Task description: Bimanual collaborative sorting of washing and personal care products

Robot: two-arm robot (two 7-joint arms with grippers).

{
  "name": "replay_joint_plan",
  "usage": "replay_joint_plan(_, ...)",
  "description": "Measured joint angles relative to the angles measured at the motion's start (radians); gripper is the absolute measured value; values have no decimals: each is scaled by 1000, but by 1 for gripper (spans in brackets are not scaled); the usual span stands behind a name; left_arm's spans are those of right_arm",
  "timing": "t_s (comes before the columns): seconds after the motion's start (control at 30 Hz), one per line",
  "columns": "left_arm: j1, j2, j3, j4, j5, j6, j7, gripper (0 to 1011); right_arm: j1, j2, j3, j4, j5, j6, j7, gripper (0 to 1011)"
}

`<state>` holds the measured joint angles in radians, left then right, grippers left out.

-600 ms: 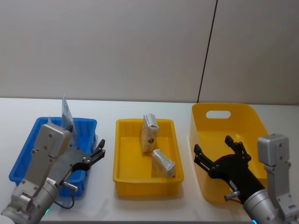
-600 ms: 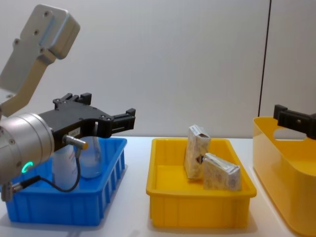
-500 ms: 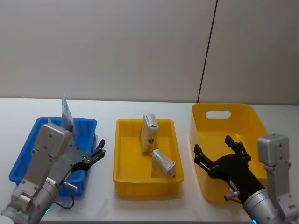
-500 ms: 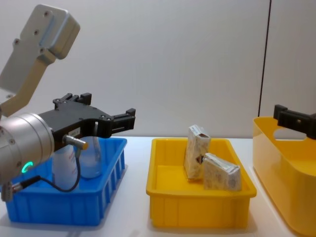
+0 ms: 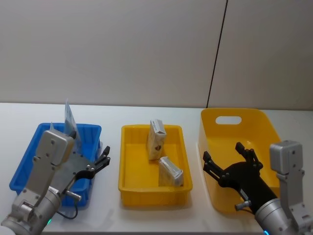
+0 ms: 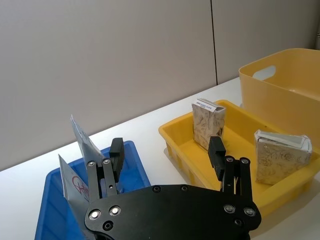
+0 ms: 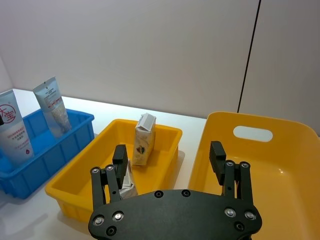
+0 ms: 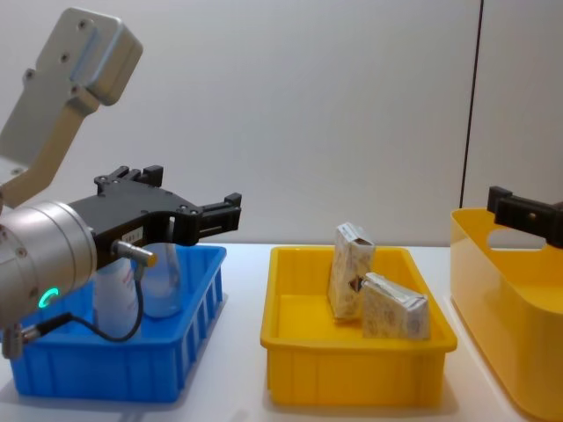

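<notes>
Two tubes (image 7: 16, 132) are stood in the blue bin (image 5: 29, 147); two packs (image 5: 156, 139) are kept in the yellow tray (image 5: 128, 161). The left claw (image 5: 104, 157) and right claw (image 5: 223, 155) are spread wide.

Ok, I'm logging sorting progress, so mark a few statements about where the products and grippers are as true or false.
1. The rear pack and the front pack are both in the yellow tray. True.
2. Both packs stand upright. False: only the rear pack does; the front pack lies tilted.
3. The red-circle tube and the other tube stand in the blue bin. True.
4. The left gripper is shut on a tube. False: it is open, holding nothing, by the blue bin's tray-side edge.
5. The right gripper is open by the large yellow bin. True.
</notes>
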<state>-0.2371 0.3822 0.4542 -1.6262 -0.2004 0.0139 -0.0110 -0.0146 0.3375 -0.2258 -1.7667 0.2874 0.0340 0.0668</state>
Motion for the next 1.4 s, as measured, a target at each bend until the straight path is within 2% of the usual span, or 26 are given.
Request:
replay_joint_plan(1.03,0,0,0,0,0,0,0,1001,6,-3,0,3,2,8,8,1002)
replay_joint_plan(1.2,0,0,0,0,0,0,0,1001,19,-5,-4,8,10,37,19,1002)
replay_joint_plan(1.4,0,0,0,0,0,0,0,1001,49,-10,-11,19,31,108,43,1002)
